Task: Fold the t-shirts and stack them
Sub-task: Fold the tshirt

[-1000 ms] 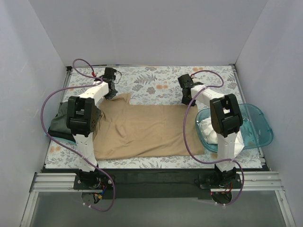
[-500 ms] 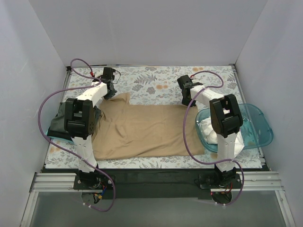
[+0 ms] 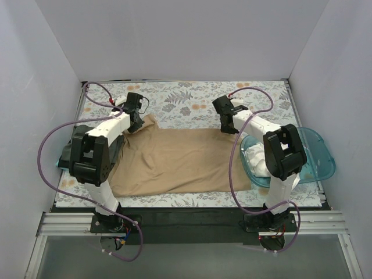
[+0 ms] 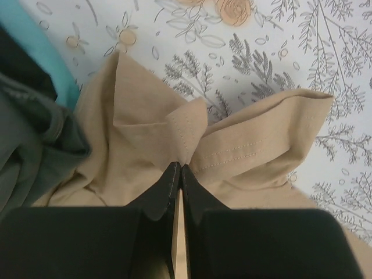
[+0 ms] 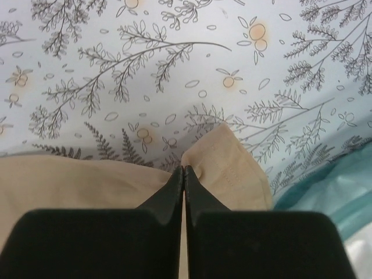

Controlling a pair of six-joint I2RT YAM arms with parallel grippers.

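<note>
Cloth fills the one container we see: a translucent teal tub [image 3: 317, 152] at the right edge of the table [image 3: 174, 200] holds crumpled white t-shirts [image 3: 256, 158], bunched in its left part, while the right part shows bare plastic. On the far left a dark grey-green t-shirt [image 4: 35, 145] lies in a heap, mostly hidden under the left arm in the top view; a teal strip shows just beside it, and we cannot tell what that strip belongs to. Between these two lies the tan t-shirt [image 3: 174, 160], spread wide across the middle of the table with soft wrinkles near its left end. The left fingers [image 4: 174, 177] are pressed together on a fold of tan cloth at the shirt's far left corner, next to a stitched hem. The right fingers [image 5: 179, 180] are likewise pressed together, pinching the far right corner of the same shirt, close to the tub's rim. A floral covering [image 3: 192, 99] with grey ferns and orange blossoms lies over the table. Plain pale walls [image 3: 186, 40] close in the far side and both flanks, and purple cables [image 3: 49, 145] loop from each arm.
</note>
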